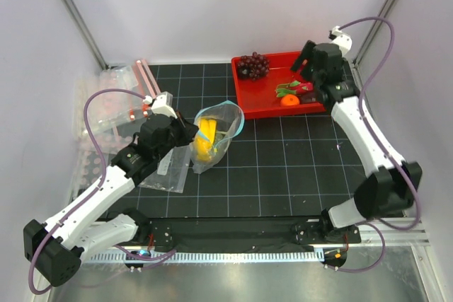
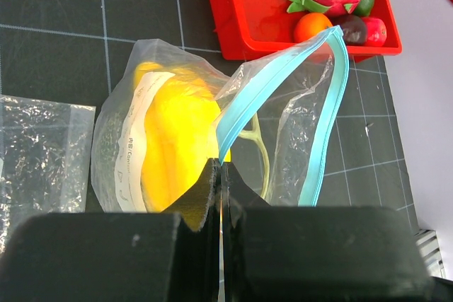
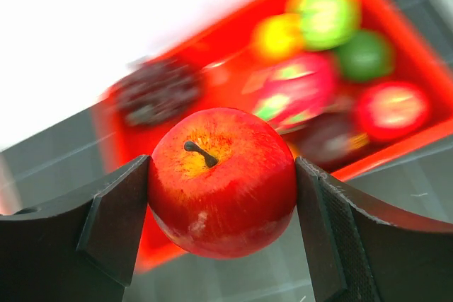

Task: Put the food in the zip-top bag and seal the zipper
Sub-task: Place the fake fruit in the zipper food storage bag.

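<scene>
My R gripper (image 3: 221, 196) is clenched on the small red fruit (image 3: 219, 175), above the red tray (image 1: 265, 100) at the far-right corner. The zip-top bag (image 1: 212, 148) sits mid-desk, left of centre, w/ banana (image 2: 173, 132) inside. Its zipper (image 2: 333, 104) mouth gapes toward the tray. My L gripper (image 2: 221, 175) pinches its wall. Drop point lies leftward & nearer from R.

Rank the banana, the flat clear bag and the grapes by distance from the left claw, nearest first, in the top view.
1. Banana, in the blue-strip bag at the left claw.
2. Flat clear bag, lying toward the near edge.
3. Grapes, in the far red tray.
</scene>
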Robot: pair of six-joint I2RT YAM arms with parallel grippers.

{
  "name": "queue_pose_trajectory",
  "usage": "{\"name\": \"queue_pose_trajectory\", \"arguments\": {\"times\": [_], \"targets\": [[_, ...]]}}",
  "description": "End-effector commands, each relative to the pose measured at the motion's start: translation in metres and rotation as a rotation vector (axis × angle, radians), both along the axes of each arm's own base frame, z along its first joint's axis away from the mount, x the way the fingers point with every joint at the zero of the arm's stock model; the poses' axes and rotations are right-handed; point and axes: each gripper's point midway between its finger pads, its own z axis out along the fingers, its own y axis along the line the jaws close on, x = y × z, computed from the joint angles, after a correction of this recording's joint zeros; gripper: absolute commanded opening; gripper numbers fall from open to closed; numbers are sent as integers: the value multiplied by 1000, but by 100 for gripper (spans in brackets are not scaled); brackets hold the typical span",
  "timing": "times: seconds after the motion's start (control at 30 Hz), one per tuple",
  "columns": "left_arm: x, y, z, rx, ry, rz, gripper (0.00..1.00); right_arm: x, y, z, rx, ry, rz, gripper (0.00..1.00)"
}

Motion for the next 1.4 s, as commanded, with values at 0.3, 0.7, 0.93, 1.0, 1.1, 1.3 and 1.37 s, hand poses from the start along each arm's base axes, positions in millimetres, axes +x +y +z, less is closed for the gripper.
{"name": "queue_pose_trajectory", "arguments": {"times": [0.3, 0.7, 0.93, 1.0, 1.1, 1.3, 1.37], "targets": [[-2, -6, 20, -44, -47, -36, 0, -152, 189, 65, 120, -280, 623, 37], [-5, -1, 25, -48, -64, -25, 0, -182, 291, 36, 2, -318, 888, 36], [-6, 3, 27, -48, -73, -10, 0, -170, 294, 19, -75, -281, 844, 50], [-7, 4, 28, -48, -75, -7, 0, -169, 295, 17, -87, -277, 844, 56], [-7, 5, 29, -51, -79, -3, 0, -166, 297, 10, -102, -254, 845, 56], [-8, 5, 30, -62, -87, -1, 0, -163, 310, -1, -110, -223, 875, 61], [-8, 4, 30, -61, -84, -4, 0, -161, 313, -3, -112, -214, 882, 61]]}}
